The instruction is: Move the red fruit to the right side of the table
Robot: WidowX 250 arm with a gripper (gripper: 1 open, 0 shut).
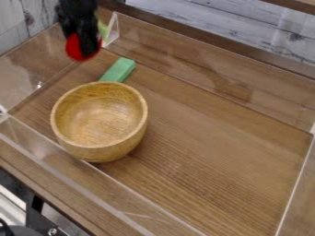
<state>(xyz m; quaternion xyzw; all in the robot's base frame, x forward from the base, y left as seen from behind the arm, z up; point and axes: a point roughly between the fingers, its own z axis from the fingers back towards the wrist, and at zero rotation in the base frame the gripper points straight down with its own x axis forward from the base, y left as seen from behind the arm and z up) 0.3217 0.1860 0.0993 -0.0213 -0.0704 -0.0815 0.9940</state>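
The red fruit (81, 48) hangs in the air at the upper left, clear of the table (222, 129). My black gripper (80, 41) comes down from the top edge and is shut on the red fruit, its fingers on either side of it. The fruit is slightly blurred. It sits up and to the left of a flat green block.
A flat green block (118, 70) lies on the table just below and right of the fruit. A wooden bowl (99, 118) stands at the left front. Low clear plastic walls (25, 64) edge the tabletop all round.
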